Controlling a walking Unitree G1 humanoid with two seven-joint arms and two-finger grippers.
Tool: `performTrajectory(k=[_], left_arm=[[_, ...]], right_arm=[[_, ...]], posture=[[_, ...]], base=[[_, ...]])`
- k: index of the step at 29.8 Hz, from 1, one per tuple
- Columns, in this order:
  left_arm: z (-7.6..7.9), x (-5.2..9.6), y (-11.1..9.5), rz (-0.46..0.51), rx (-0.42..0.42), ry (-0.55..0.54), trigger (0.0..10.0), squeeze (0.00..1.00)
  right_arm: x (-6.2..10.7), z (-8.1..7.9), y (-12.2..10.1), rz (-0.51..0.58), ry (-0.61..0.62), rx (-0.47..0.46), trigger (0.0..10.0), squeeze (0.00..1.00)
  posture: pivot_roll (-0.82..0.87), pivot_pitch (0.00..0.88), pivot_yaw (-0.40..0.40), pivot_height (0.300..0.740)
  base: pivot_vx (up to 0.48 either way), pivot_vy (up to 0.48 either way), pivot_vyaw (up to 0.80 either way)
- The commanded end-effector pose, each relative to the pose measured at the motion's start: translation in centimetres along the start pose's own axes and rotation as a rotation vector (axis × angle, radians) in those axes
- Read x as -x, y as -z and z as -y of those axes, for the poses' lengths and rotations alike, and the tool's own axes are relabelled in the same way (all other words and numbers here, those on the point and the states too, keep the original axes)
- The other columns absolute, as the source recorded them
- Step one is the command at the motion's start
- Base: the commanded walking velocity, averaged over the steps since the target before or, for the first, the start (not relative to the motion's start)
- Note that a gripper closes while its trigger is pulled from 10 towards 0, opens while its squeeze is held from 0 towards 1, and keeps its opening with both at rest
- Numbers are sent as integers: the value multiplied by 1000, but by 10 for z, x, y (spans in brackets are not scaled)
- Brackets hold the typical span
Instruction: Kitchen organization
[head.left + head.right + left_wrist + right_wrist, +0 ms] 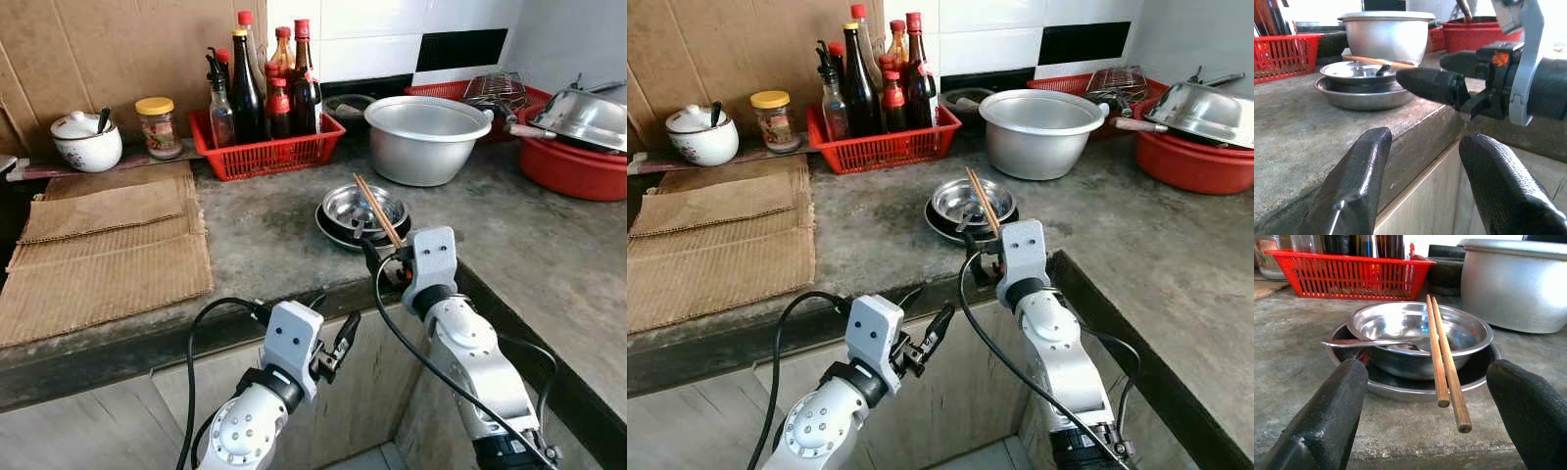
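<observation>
While the left gripper [340,345] hangs just off the counter's front edge with its fingers spread and nothing between them, the right gripper [1425,421] sits at the lip of the grey countertop [265,245], fingers wide apart on either side of the near ends of a pair of wooden chopsticks [1442,357], not touching them. The chopsticks lie across the rim of a small steel bowl [1400,328] and jut out toward the gripper. A metal spoon [1371,342] rests in the bowl, which stands on a shallow steel plate [1400,384]. Off to the left, cardboard sheets [98,245] cover the counter. Farther back stand a big aluminium pot [423,137], a red basket [269,152] of sauce bottles, a yellow-lidded jar [157,125] and a white lidded pot [86,140].
</observation>
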State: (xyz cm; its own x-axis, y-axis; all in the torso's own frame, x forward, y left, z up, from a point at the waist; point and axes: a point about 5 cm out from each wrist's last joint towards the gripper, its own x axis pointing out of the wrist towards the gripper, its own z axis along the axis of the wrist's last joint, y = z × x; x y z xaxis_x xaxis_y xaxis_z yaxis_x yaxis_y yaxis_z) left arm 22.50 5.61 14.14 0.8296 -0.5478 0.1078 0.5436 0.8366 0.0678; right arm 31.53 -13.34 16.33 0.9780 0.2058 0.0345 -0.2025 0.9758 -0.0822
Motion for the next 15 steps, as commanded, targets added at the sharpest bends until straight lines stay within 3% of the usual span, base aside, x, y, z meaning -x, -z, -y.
performTrajectory(k=[1,15], left_arm=[[2,0,-4,12,7,7,10000,0],[2,0,-7,28,4,15,10000,0]], right_arm=[[-3,5,-3,17,9,-9,10000,0],[-12,12,0,1,21,-2,10000,0]], posture=[[17,25,-40,740],[24,20,-44,740]], base=[[0,0,0],[0,0,0]])
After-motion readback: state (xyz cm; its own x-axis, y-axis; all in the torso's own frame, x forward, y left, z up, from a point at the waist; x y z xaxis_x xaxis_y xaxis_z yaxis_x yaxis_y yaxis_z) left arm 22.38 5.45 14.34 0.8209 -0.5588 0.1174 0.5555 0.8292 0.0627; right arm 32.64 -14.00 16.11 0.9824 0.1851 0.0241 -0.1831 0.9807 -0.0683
